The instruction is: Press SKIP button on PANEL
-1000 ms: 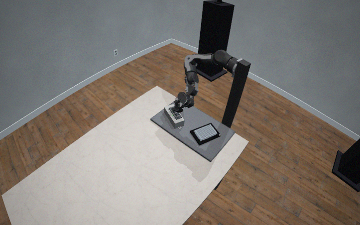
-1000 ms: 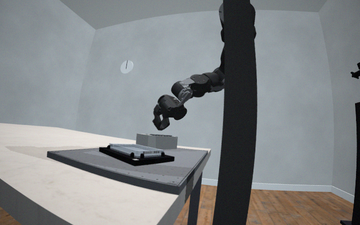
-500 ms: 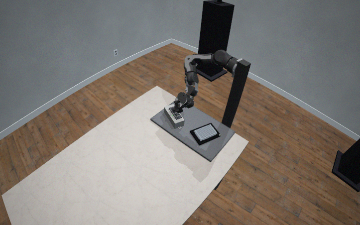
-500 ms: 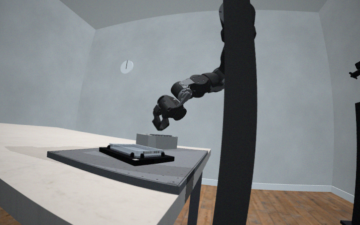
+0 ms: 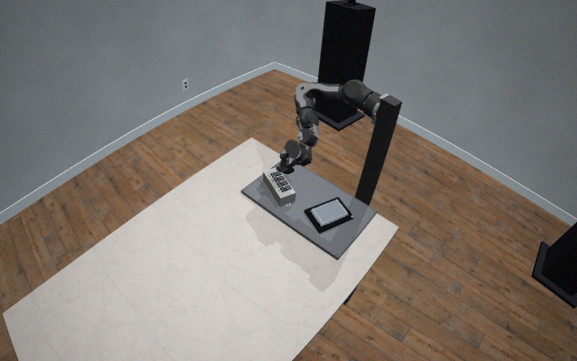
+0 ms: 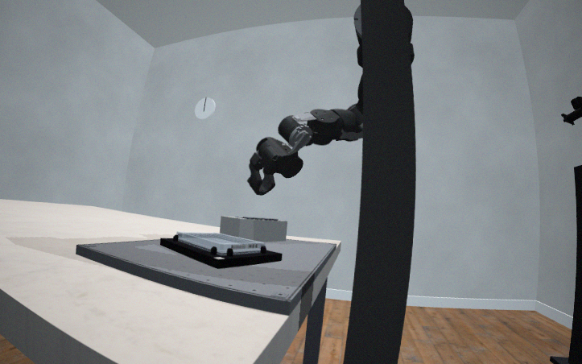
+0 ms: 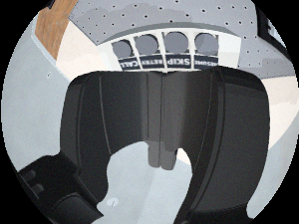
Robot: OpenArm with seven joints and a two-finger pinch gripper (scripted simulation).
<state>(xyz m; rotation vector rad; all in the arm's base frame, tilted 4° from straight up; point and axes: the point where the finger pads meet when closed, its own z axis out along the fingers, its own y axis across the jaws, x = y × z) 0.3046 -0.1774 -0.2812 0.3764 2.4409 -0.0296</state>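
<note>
Gripper pressed together and empty, well above PANEL, green lamp seemingly lit

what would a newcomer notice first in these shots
The dark robot arm reaching out from a tall black post, its shut gripper hanging in the air above a small grey button box. Beside the box on the grey slab lies a white well plate in a black holder. A tiny green lamp glows on the box.

PANEL and plate M06 sit apart on one deck.
</note>
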